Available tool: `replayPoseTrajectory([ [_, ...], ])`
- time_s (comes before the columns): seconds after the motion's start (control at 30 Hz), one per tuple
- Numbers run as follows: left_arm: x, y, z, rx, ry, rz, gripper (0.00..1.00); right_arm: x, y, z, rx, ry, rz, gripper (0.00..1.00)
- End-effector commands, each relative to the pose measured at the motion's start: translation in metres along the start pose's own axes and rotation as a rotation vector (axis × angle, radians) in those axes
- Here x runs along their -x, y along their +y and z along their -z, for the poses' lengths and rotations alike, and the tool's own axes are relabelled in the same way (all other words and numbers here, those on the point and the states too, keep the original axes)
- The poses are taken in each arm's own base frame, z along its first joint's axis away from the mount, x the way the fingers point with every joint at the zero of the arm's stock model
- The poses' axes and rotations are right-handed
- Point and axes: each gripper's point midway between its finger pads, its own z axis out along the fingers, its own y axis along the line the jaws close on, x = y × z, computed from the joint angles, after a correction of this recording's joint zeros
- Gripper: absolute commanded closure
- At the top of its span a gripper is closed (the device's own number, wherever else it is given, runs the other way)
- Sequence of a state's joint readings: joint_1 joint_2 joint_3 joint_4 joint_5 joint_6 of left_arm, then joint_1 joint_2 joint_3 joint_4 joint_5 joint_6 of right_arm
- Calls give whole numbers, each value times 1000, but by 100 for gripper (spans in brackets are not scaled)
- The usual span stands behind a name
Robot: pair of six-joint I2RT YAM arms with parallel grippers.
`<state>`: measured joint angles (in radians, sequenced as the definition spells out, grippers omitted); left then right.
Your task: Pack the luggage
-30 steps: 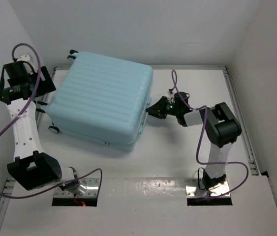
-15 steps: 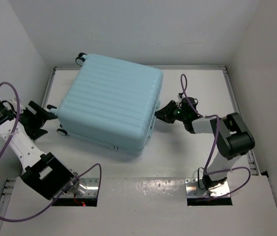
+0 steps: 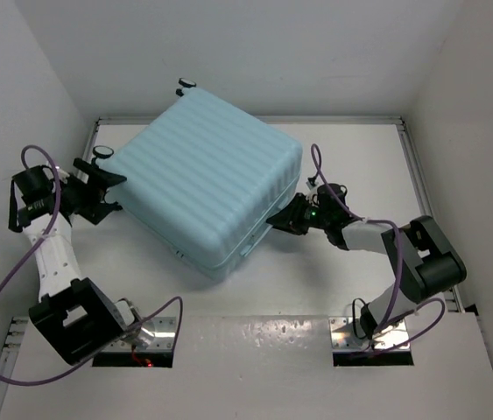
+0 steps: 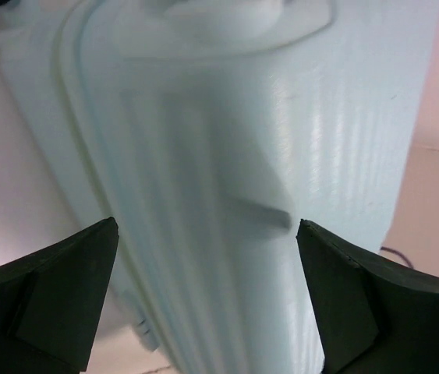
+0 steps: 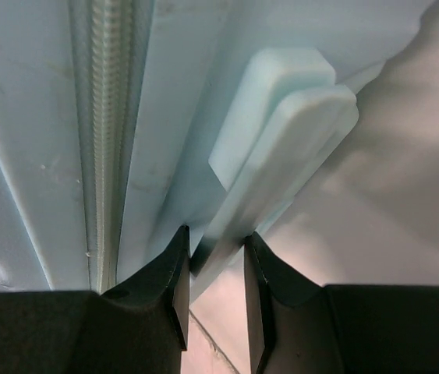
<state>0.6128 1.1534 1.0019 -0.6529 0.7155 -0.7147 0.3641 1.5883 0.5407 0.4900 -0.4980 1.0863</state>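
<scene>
Change since a second ago: luggage (image 3: 207, 192) has swung clockwise in the top view, and its wheel (image 3: 185, 85) side now faces the far-left. The right pincer (image 3: 283, 219) has dragged its side of the case toward the bases. The left pincer (image 3: 97, 188) was up and away from the case; it is now down at the wheel-side corner, with jaws spread wider.

Right pincer (image 5: 215, 238): clenched on the near end of the side handle (image 5: 281, 132), which runs up and away from the fingertips. The zipper (image 5: 106, 117) is just left of the left finger.

Left pincer (image 4: 207, 226): released, jaws wide. The ribbed shell sits straight ahead of the gap and fills it.

The luggage lies flat on the table between the two pincers, lid shut.

Judgement: this is repositioning, not packing. The case is closed and no items to pack are in view, so the task is early or the case needs opening next. The left pincer looks lined up to brace or grab the corner.

Hard to tell:
- whether the left fingers touch the shell, as the left wrist view is soft and too close
- the inside of the case, which is hidden
- the zipper pull, which is not visible
- the right pincer's tips in the top view, tucked against the case edge
</scene>
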Motion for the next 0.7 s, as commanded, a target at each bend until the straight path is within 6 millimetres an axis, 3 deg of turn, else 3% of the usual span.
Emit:
replayPoseTrajectory([
  [0.0,48,-52,8,-159,-149,-81,1,-19,59,14,232,86,218,100],
  [0.13,82,-57,31,-153,-261,-141,1,-14,53,14,202,67,222,100],
  [0.23,105,-53,31,-106,-315,-150,1,-9,52,13,190,52,240,100],
  [0.3,118,-42,19,-78,-319,-112,1,-8,50,11,180,57,261,100],
  [0.37,113,-46,3,-80,-275,-104,3,-3,51,7,175,55,278,100],
  [0.47,105,-34,-16,-49,-233,-55,5,-1,50,-1,173,64,300,100],
  [0.5,104,-32,-22,-39,-222,-51,5,5,58,-3,190,57,327,100],
  [0.53,104,-20,-29,-6,-221,-31,5,5,58,-4,191,62,326,100],
  [0.67,115,-23,-48,-7,-235,-32,5,9,60,-10,193,71,349,100],
])
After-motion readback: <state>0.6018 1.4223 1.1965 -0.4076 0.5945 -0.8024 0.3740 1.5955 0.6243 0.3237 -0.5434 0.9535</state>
